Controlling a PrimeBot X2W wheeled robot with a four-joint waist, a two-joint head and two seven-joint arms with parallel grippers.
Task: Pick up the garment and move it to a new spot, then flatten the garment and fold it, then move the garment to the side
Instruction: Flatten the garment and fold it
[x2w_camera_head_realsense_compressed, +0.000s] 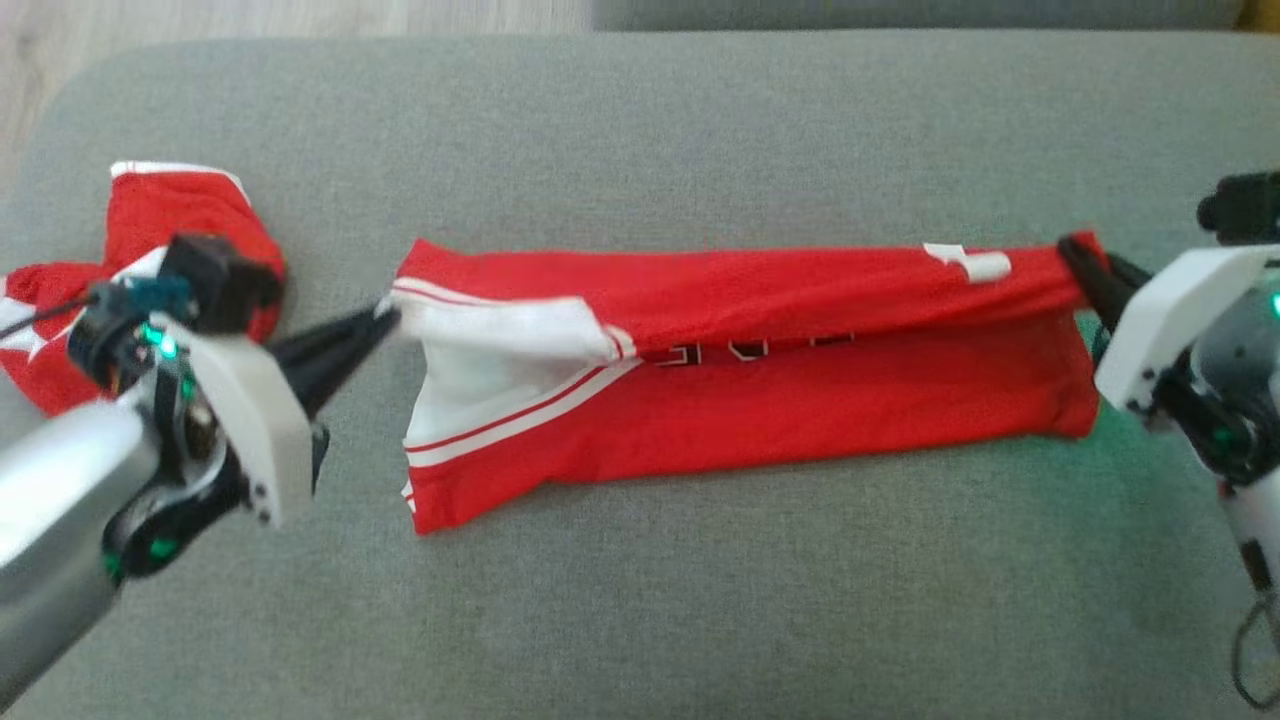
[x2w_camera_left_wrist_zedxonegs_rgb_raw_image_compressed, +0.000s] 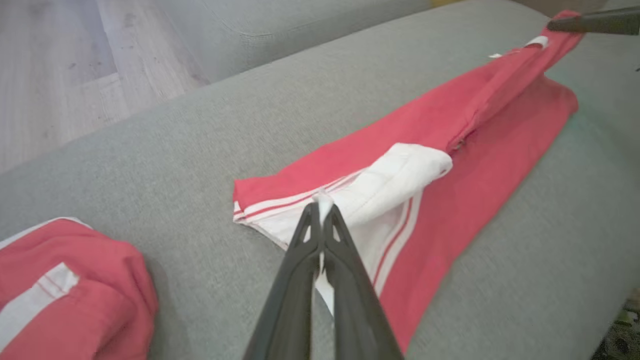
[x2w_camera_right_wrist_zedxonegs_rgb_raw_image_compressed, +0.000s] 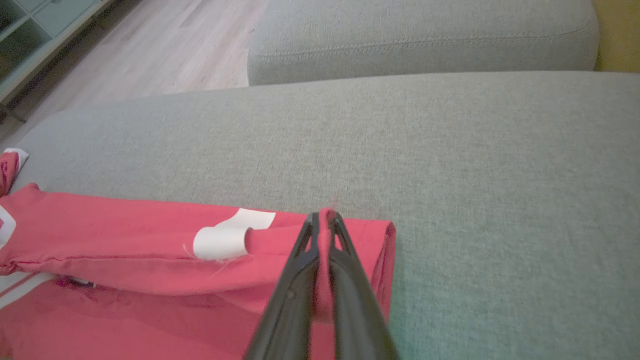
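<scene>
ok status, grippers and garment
Left gripper shut on garment, white end; right gripper shut on red end. Stretched along cushion. Other red cloth at left, apart.

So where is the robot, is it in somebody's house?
Probably a living room at home. The red garment lies on a grey fabric sofa, and there is pale wooden floor beside it.

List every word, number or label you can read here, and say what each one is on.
Nothing can be read in full.
Dark print on the red garment: mostly hidden under the fold, unreadable.
White patch near that garment's right end: no legible writing.
Crumpled red cloth at the left: no lettering to read.
</scene>
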